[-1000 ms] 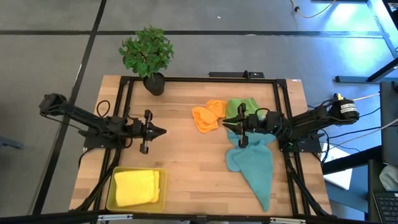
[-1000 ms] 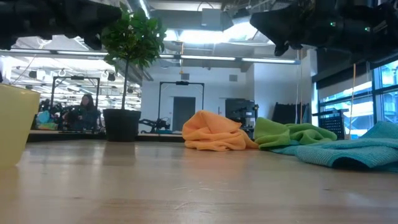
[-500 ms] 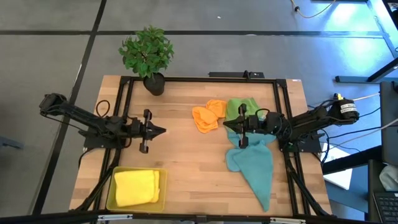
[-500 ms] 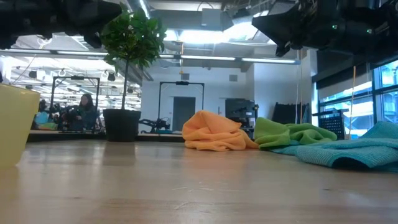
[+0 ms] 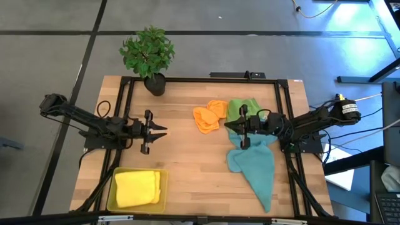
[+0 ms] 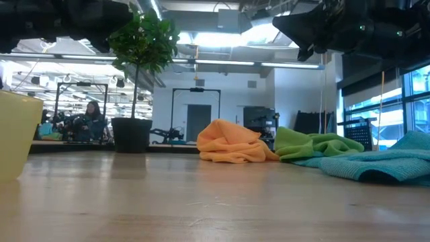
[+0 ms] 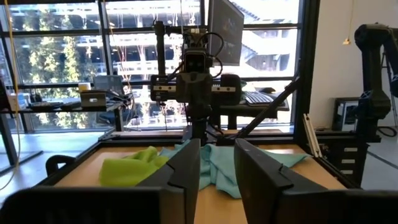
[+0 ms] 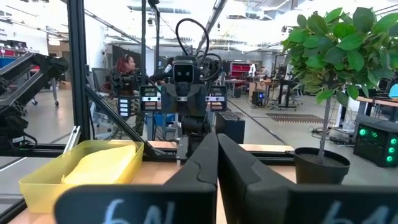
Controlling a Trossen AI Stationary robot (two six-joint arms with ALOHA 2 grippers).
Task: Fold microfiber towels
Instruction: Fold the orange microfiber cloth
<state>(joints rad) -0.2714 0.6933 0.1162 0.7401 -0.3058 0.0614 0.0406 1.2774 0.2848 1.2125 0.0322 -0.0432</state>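
Wooden table (image 5: pixel 187 156) holds unmarked towels; right gripper (image 5: pixel 226 130) reads "6N".

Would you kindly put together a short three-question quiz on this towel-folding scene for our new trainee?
1. True or false: the yellow towel lies inside the yellow tray.
2. Which towel lies nearest the potted plant: A orange, B green, C teal-blue?
3. Fill in: the right gripper hangs over the towel pile with its fingers ____, while the left gripper has a gap between its fingers.

Key: 1 true. 2 A, the orange towel, not the green towel or the teal-blue towel. 3 shut.
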